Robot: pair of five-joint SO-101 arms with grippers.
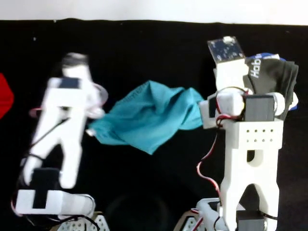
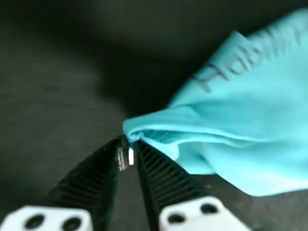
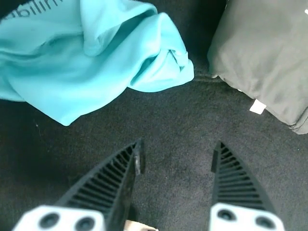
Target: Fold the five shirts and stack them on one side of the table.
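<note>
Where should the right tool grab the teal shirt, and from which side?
Probably take the teal shirt at its bunched end beside the black garment, coming down from above: raised folds there offer a pinch, opposite where the left tool holds.

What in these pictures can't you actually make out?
Red cloth: cut off by the high view's left edge; what it is, unclear.
Dark pile: partly behind an arm in the high view; how many shirts, unclear.
Teal shirt: its print is blurred in the left wrist view, cut off in the right wrist view.
</note>
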